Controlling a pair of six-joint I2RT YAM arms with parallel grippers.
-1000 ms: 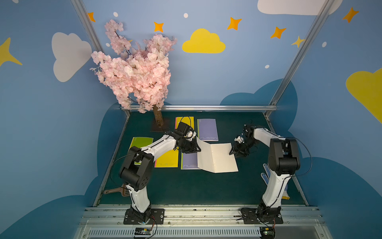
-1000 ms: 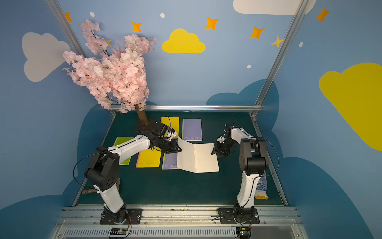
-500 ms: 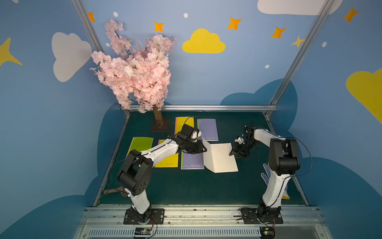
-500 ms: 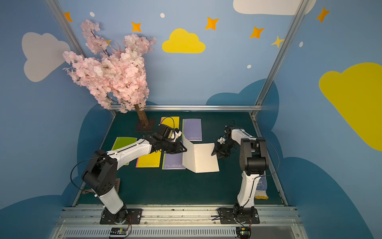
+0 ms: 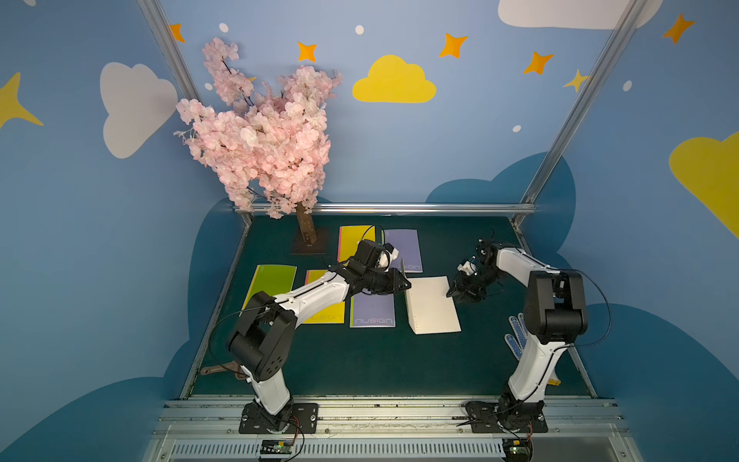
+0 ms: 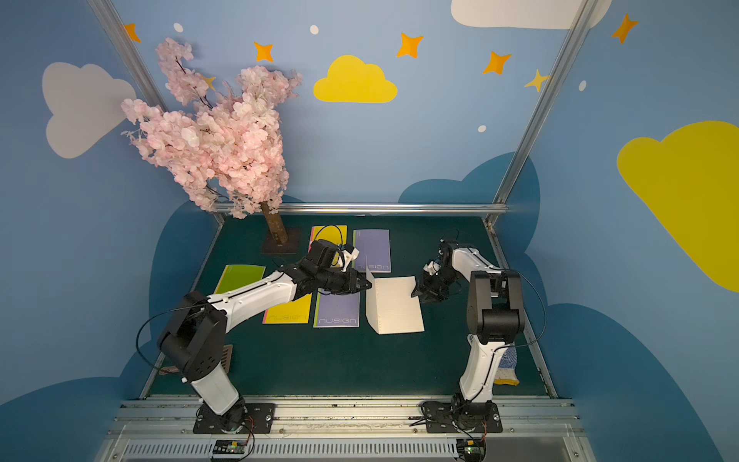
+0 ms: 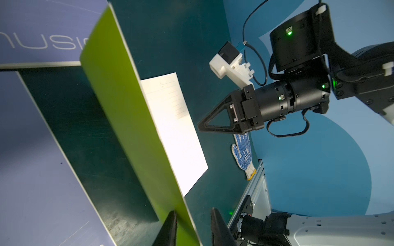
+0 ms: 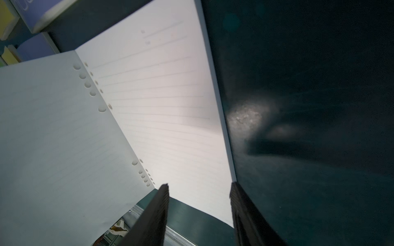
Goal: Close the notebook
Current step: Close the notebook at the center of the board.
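Cover at the vertical, ready to tip over

Notebook (image 5: 434, 308) sits mid-table, just beside a closed purple notebook (image 5: 372, 316). Its right-hand page lies flat on the table (image 5: 360, 372) and its left half stands near upright on the spine. I judge the closing about half done.

To finish well, I want the left gripper (image 7: 193, 213) to carry the green cover (image 7: 128, 119) past vertical, low and slow, then let it fall flat. The right gripper (image 8: 199, 184) must back off the page edge first, or the cover lands on it.

The left jaws stand narrowly apart with the cover's far end between them. A gap shows on one side, so the cover is guided rather than pinched. The right jaws are parted wider and hold nothing; whether their tips press the page I cannot tell.

The left arm (image 5: 312, 294) stretches low across the closed notebooks. The right arm (image 5: 520, 264) folds back, its wrist dipped to the page's far right corner.
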